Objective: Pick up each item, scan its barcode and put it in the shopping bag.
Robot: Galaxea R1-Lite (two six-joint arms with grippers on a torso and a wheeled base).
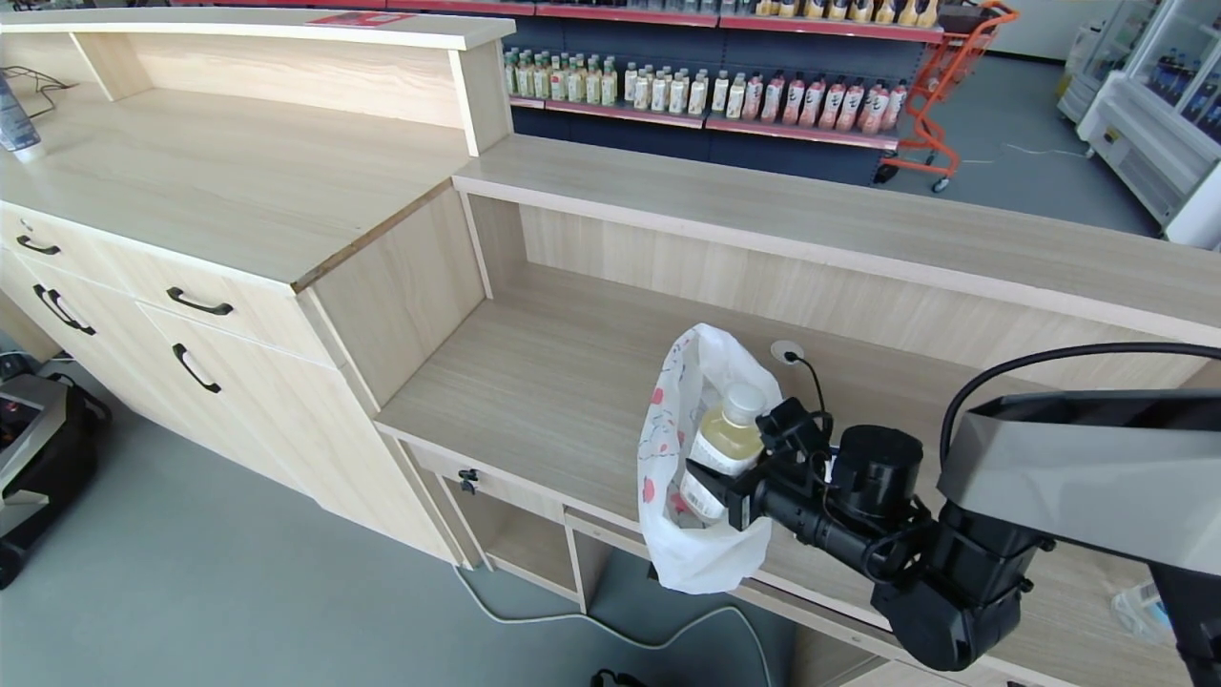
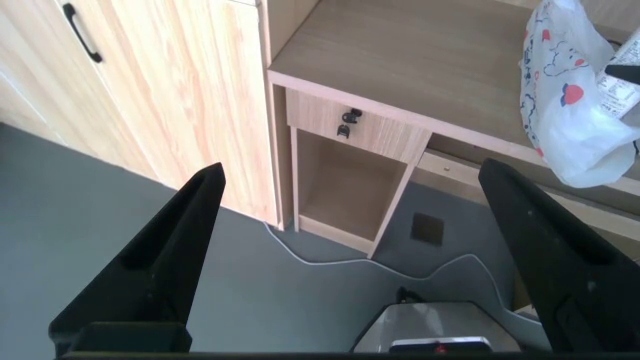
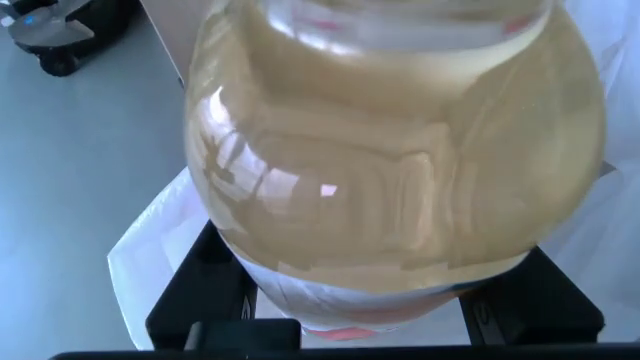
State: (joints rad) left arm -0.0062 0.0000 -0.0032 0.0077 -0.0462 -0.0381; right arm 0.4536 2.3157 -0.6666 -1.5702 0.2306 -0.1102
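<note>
Left gripper [image 2: 352,172] was held high over the floor in front of the counter [image 1: 553,382], jaws spread wide, nothing in them. Right gripper [image 1: 713,482] was clamped on the bottle [image 1: 730,439], which was pale yellow, white-capped and roughly upright, with its lower half already inside the mouth of the bag [image 1: 658,458]. Judged this item to be at the bagging step, with release still to come; scan could not be confirmed. Bag sat at the counter's front edge, sagging over it. Other contents hidden by its wall. Could not tell whether more items waited.
</note>
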